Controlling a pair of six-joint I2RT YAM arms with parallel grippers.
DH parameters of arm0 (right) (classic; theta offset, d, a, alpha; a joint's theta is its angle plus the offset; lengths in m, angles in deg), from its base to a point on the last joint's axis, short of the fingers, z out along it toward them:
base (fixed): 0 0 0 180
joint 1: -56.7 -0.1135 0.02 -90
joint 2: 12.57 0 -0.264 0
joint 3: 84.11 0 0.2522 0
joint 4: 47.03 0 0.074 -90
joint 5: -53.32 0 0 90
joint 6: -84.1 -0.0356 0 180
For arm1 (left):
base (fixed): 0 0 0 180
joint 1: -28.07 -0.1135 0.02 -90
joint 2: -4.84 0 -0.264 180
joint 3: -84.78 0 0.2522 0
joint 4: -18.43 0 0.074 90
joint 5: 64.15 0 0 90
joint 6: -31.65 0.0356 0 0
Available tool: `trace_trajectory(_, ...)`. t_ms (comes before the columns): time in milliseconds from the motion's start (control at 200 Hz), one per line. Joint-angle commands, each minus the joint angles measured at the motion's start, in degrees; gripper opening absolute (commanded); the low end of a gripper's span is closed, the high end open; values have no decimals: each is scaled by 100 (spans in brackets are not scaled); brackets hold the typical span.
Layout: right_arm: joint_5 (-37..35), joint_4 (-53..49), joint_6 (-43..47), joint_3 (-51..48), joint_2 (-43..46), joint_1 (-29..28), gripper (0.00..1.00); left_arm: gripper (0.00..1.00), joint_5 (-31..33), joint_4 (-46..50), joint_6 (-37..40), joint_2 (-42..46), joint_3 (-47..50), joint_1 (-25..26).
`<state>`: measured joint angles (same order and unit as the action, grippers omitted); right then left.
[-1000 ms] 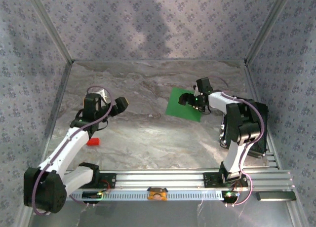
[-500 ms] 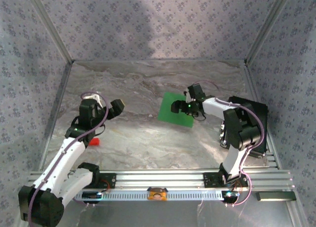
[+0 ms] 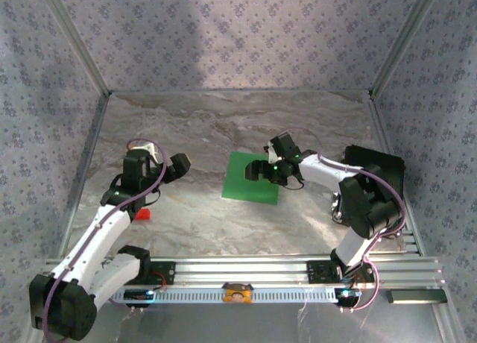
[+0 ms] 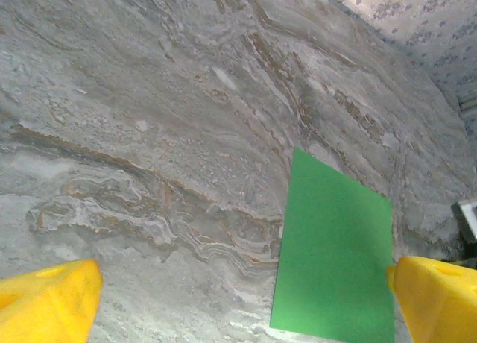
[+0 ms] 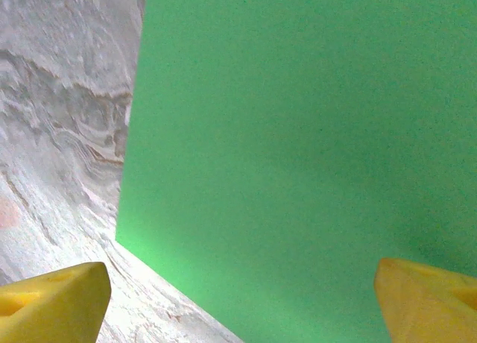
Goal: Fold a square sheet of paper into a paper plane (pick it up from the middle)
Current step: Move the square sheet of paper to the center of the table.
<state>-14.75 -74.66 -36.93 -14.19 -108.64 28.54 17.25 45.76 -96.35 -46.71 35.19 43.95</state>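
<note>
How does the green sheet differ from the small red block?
The square sheet of paper is green, flat and wide; the red block is far smaller. The sheet lies mid-table under the right claw; the block sits beside the left arm. Both rest on the table.

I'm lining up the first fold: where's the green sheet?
In the top view the sheet lies flat on the table near its centre, beneath the right gripper, well right of the red block.

Shows the square sheet of paper (image 3: 246, 192) flat on the table (image 3: 223, 127), near the middle. Places the right gripper (image 3: 259, 169) over the sheet, the left gripper (image 3: 177, 166) well apart to its left. Nearer and further left, beside the left arm, a small block (image 3: 141, 215); at the right edge, a box (image 3: 380, 162).
</note>
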Motion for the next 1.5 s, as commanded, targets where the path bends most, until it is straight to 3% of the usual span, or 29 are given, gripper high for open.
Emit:
trace_trajectory(0,88,-259,79,192,-118,142,92,100,-160,58,141,-59,-134,107)
trace_trajectory(445,525,-630,707,267,-702,46,76,100,-98,270,180,-244,-275,267)
trace_trajectory(710,923,-720,1077,-86,-537,-382,73,100,-168,940,644,-211,-486,293)
trace_trajectory(989,928,-771,1421,63,-587,-970,71,99,-378,551,363,-414,-384,506)
trace_trajectory(1174,953,-824,1643,311,-650,-1016,72,98,-462,756,530,-856,-641,823)
trace_trajectory(1339,897,-525,1390,208,-73,-968,75,95,-431,1034,468,-1212,-868,1053)
trace_trajectory(1494,382,-128,750,-366,710,-546,77,89,121,1845,236,-1873,-1366,1432)
